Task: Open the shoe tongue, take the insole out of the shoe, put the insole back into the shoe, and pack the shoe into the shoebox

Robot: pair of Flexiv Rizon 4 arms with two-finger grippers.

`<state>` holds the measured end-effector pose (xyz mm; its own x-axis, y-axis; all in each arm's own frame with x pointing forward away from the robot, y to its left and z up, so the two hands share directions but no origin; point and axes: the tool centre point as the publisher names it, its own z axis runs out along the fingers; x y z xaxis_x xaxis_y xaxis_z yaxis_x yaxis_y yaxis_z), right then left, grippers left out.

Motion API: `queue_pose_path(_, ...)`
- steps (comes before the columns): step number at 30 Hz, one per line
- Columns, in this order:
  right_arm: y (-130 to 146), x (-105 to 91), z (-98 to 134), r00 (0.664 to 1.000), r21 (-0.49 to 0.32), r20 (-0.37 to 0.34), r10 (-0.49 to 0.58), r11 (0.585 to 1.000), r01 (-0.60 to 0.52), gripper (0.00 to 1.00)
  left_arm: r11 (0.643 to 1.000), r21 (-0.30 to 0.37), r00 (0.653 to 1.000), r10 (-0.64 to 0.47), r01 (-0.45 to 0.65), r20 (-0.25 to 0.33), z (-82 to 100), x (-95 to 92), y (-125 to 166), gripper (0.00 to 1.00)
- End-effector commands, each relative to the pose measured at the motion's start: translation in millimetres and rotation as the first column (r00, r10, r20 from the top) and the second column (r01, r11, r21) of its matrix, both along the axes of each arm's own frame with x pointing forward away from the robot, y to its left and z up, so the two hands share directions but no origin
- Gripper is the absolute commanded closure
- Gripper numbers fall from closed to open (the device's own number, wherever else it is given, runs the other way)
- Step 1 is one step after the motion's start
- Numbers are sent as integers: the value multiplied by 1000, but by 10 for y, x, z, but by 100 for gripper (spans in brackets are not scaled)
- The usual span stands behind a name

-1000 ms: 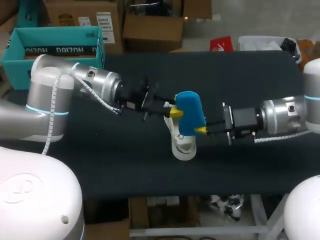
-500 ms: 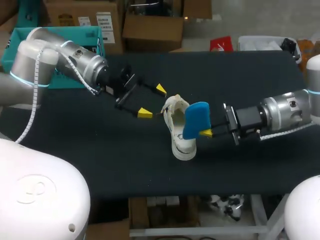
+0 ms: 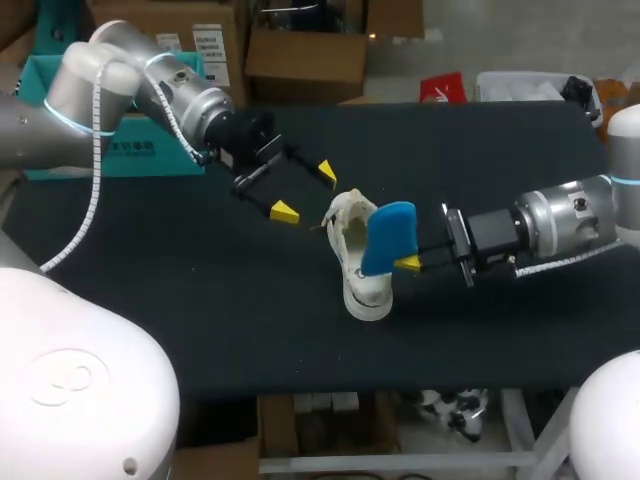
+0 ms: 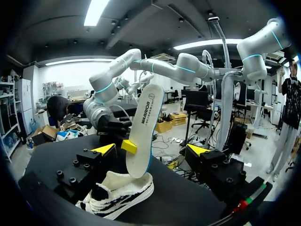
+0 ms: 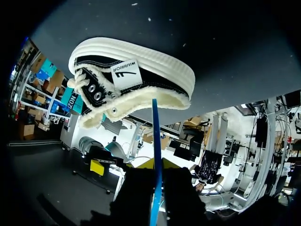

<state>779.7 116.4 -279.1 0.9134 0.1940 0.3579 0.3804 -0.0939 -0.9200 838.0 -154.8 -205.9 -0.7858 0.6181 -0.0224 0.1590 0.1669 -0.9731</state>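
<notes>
Over shoe (image 3: 358, 278), insole (image 3: 388, 234) in right pincer (image 3: 399, 257).

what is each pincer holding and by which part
The right pincer grips the insole near its lower end, one finger on each flat face. The left pincer is open and empty.

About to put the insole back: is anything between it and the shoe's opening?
Nothing visible. The insole, in the right gripper, hangs right at the mouth of the shoe; the left gripper is open, off to the side.
</notes>
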Motion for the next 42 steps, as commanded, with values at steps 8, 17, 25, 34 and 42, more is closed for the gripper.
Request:
queue_pose_path(8, 46, -230, 10, 997, 15, -8, 80, 997, -80, 100, 918, 55, 913, -396, 392, 100, -68, 531, -163, 0)
queue_pose_path(17, 141, -399, -26, 992, 0, -10, 125, 992, -125, 100, 801, 74, 800, -598, 594, 48, -162, 618, -203, 0)
queue_pose_path(25, 148, -447, -24, 986, 15, 3, 165, 986, -165, 100, 751, 110, 753, -658, 651, 31, -228, 563, -236, 0)
queue_pose_path(34, 132, -447, 1, 986, 20, 9, 166, 986, -167, 100, 740, 127, 745, -667, 660, 18, -228, 547, -223, 0)
queue_pose_path(42, 132, -447, 1, 986, 20, 9, 166, 986, -167, 100, 740, 127, 745, -667, 660, 18, -228, 547, -223, 0)
